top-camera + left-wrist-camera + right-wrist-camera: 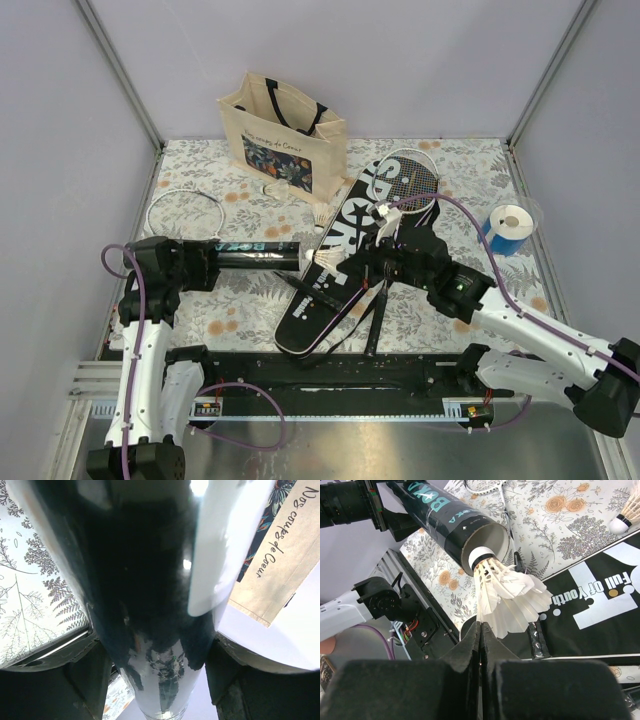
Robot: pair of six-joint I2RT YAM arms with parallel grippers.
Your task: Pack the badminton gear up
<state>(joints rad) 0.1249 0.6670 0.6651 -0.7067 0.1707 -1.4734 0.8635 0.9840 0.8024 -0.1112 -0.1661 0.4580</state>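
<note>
My left gripper (222,263) is shut on the long black tube (262,258) and holds it level above the table, open end to the right. The tube fills the left wrist view (150,605) between my fingers (85,675). My right gripper (352,266) is shut on the feather edge of a white shuttlecock (507,595), whose cork end sits at the tube's mouth (485,540). The black "SPORT" cover (335,275) lies under it, with one racket (412,180) on its far end. A second racket (185,210) lies at the far left. Another shuttlecock (322,215) lies beside the cover.
A beige tote bag (285,135) with a floral print stands at the back. A blue-and-white roll (508,228) stands at the right. The black rail (330,375) with the arm bases runs along the near edge. Grey walls close in the table.
</note>
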